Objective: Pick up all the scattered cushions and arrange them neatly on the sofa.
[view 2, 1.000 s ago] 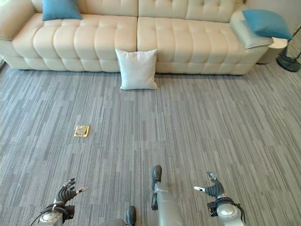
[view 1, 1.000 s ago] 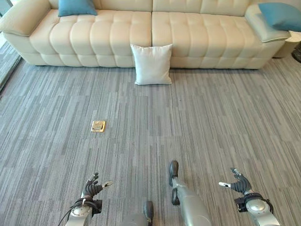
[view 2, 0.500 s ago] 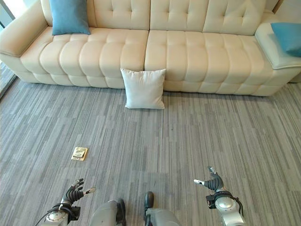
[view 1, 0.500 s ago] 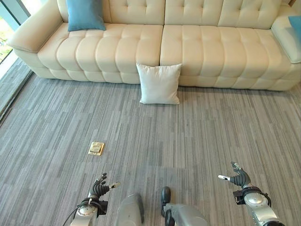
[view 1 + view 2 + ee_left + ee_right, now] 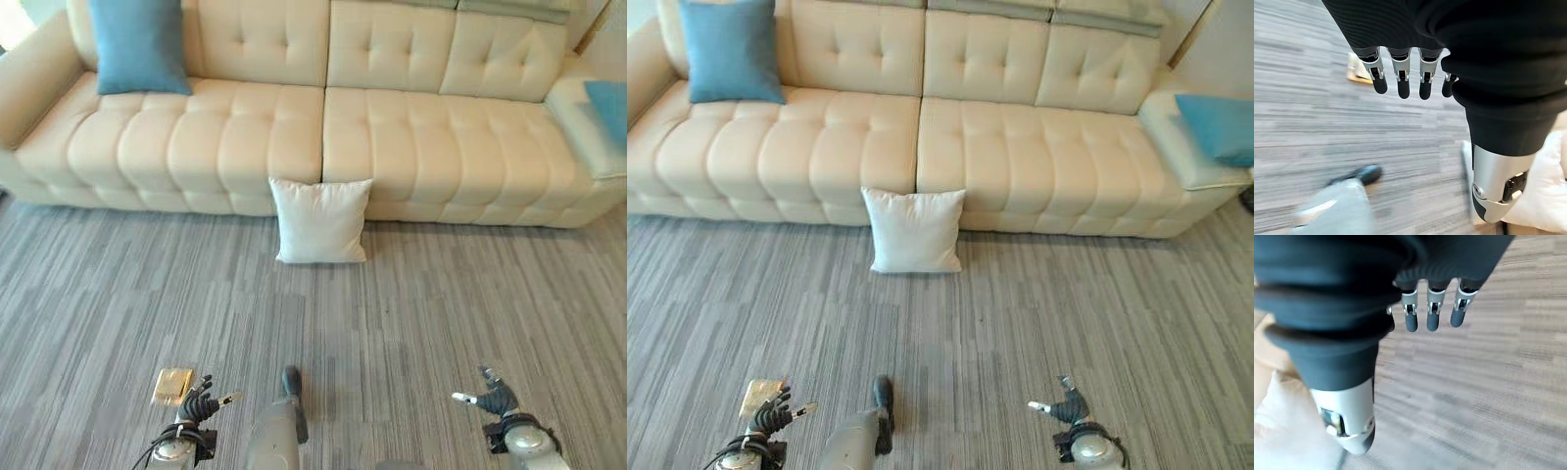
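White square fabric cushion point(image 5: 320, 220) sits on grey carpet point(image 5: 441, 294), propped against the cream tufted leather sofa point(image 5: 392, 137). Left hand point(image 5: 199, 403) and right hand point(image 5: 494, 399) both relaxed, holding nothing, well above the floor.

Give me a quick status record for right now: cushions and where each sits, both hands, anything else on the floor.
white cushion: on the carpet, upright, leaning against the sofa's front at the seam between the seats
blue cushion, left: on the sofa seat, propped against the backrest
blue cushion, right: on the sofa's right end
sofa: cream, tufted, across the far side
left hand: open, holding nothing, over the carpet
right hand: open, holding nothing
floor plate: brass-coloured, set in the carpet by the left hand
task left: white cushion not yet picked up
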You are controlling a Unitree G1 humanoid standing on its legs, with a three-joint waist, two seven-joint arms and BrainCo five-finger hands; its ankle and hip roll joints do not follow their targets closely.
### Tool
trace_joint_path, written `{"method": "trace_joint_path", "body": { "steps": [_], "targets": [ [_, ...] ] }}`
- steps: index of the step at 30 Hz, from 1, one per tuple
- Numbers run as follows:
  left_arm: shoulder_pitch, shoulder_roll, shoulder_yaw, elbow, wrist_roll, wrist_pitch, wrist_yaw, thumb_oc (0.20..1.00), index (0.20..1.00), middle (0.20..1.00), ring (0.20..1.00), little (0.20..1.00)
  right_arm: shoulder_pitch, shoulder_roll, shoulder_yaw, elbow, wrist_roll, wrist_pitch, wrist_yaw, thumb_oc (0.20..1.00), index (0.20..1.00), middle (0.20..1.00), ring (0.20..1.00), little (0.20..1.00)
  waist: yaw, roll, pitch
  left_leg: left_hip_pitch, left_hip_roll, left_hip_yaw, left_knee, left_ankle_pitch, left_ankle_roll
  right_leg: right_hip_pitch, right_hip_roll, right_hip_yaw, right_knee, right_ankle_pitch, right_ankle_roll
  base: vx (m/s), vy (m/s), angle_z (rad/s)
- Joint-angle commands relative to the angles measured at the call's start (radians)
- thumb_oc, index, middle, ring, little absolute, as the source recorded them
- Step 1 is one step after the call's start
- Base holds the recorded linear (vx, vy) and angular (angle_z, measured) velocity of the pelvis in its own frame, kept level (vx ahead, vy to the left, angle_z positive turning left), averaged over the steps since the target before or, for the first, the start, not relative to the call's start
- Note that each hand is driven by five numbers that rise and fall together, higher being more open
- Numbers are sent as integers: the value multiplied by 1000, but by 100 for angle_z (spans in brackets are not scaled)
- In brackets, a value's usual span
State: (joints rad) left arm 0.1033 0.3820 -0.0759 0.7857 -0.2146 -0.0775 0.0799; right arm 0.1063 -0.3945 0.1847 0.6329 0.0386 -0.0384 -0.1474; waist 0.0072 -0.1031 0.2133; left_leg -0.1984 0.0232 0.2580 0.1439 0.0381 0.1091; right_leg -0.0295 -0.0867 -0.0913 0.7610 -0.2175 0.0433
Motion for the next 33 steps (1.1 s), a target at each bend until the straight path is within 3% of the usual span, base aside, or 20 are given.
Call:
{"method": "trace_joint_path", "body": {
  "steps": [1,2,4,5,6,7,9,12,14,15,16,17,18,20,21,25,26,31,33],
  "targets": [
    [-30,57,-7,-74,23,-26,24,1000,1000,1000,1000,1000,-92,-21,-25,-1,-18,-19,-9,1000,1000,1000,1000,1000,22,2,47,54,43,-14,31,-88,-75,-29,-112,6,-130,328,87,437,256,-3],
    [-36,52,-4,-64,21,-25,25,1000,1000,1000,1000,1000,-98,-22,-23,-5,-17,-17,-5,1000,1000,1000,1000,1000,10,17,55,94,43,-10,2,-81,-68,-83,-91,-18,-165,300,66,486,226,-4],
    [-38,45,-4,-59,18,-27,22,1000,1000,1000,1000,1000,-101,-29,-19,-10,-14,-18,-1,1000,1000,1000,1000,1000,-19,26,67,165,21,-27,-32,-105,-69,-146,-56,-48,-256,242,63,541,124,11],
    [-39,38,0,-50,18,-25,22,1000,1000,1000,1000,1000,-102,-35,-21,-7,-12,-13,2,1000,1000,1000,1000,1000,-35,23,71,216,3,-35,-48,-137,-78,-170,-57,-89,-423,227,73,451,52,27],
    [-39,38,0,-50,18,-25,22,1000,1000,1000,1000,1000,-103,-35,-21,-7,-12,-13,2,1000,1000,1000,1000,1000,-37,24,74,219,5,-36,-48,-137,-78,-165,-55,-91,-425,228,73,664,-16,27],
    [-42,29,0,-41,28,-26,20,1000,1000,1000,1000,1000,-107,-41,-21,3,-13,-10,2,1000,1000,1000,1000,1000,-55,21,70,273,-12,-57,-65,-171,-90,-194,-36,-96,-600,245,90,554,-57,28],
    [-49,20,3,-20,41,-27,19,1000,1000,1000,1000,1000,-105,-44,-25,17,-18,-6,6,1000,1000,1000,1000,1000,-72,14,66,317,-23,-76,-70,-197,-104,-225,-33,-81,-700,294,114,598,-95,27],
    [-42,12,-4,-23,46,-31,12,1000,1000,1000,1000,1000,-83,-54,-33,17,-15,-4,13,1000,1000,1000,1000,1000,-89,18,51,369,-14,-104,-53,-222,-129,-220,-43,-88,-715,319,118,454,-155,40],
    [-37,7,-5,-21,48,-32,10,1000,1000,1000,1000,1000,-72,-53,-37,14,-9,-5,18,1000,1000,1000,1000,1000,-93,19,41,378,-10,-108,-35,-217,-141,-207,-42,-87,-705,331,106,300,-146,52],
    [-37,5,-10,-13,55,-32,10,1000,1000,1000,1000,1000,-65,-59,-44,13,-7,-11,18,1000,1000,1000,1000,1000,-98,25,32,382,10,-104,-1,-195,-166,-192,-38,-99,-697,334,96,277,-215,68],
    [-32,2,-13,-19,52,-32,6,1000,1000,1000,1000,1000,-62,-63,-46,8,-6,-13,19,1000,1000,1000,1000,1000,-101,28,26,363,40,-98,80,-159,-191,-168,-35,-114,-692,325,81,432,-425,75],
    [-25,-4,-22,-34,42,-30,-1,1000,1000,1000,1000,1000,-62,-80,-42,-6,-7,-16,19,1000,1000,1000,1000,1000,-98,27,35,283,82,-99,298,-72,-215,-127,-25,-121,-684,295,38,379,-439,46],
    [-26,-9,-28,-37,38,-30,-3,1000,1000,1000,1000,1000,-66,-92,-42,-13,-5,-19,15,1000,1000,1000,1000,1000,-93,28,45,243,108,-92,389,-31,-219,-103,-11,-122,-680,271,12,333,-390,44],
    [-23,-13,-28,-37,30,-29,-5,1000,1000,1000,1000,1000,-68,-96,-45,-11,-1,-15,13,1000,1000,1000,1000,1000,-91,31,45,227,132,-73,429,-19,-216,-83,2,-123,-680,245,-7,201,-172,12],
    [-28,-21,-33,-26,27,-26,-5,1000,1000,1000,1000,1000,-71,-105,-45,-3,3,-9,8,1000,1000,1000,1000,1000,-82,27,51,164,140,-50,477,-39,-197,-50,3,-115,-681,215,-23,249,-120,-33],
    [-30,-25,-43,-23,29,-24,-8,1000,1000,1000,1000,1000,-73,-106,-45,2,4,-4,3,1000,1000,1000,1000,1000,-64,22,54,85,102,-24,366,-98,-170,-9,8,-103,-685,191,-15,248,-44,-41],
    [-27,-21,-43,-30,35,-24,-9,1000,1000,1000,1000,1000,-73,-109,-46,5,-1,-2,-2,1000,1000,1000,1000,1000,-53,21,56,50,93,-5,254,-107,-164,18,10,-99,-693,178,-7,247,25,-22],
    [-18,-12,-32,-35,33,-21,-1,1000,1000,1000,1000,1000,-73,-108,-45,22,-9,5,-15,1000,1000,1000,1000,1000,-29,28,64,-3,85,-21,126,-34,-187,69,32,-82,-694,147,-4,184,32,-20],
    [-4,-12,-18,-28,35,-15,-3,1000,1000,1000,1000,1000,-62,-100,-49,21,-19,9,-8,1000,1000,1000,1000,1000,-24,35,48,34,84,-6,77,-37,-184,86,31,-68,-689,135,6,261,147,-20]
  ]
}}
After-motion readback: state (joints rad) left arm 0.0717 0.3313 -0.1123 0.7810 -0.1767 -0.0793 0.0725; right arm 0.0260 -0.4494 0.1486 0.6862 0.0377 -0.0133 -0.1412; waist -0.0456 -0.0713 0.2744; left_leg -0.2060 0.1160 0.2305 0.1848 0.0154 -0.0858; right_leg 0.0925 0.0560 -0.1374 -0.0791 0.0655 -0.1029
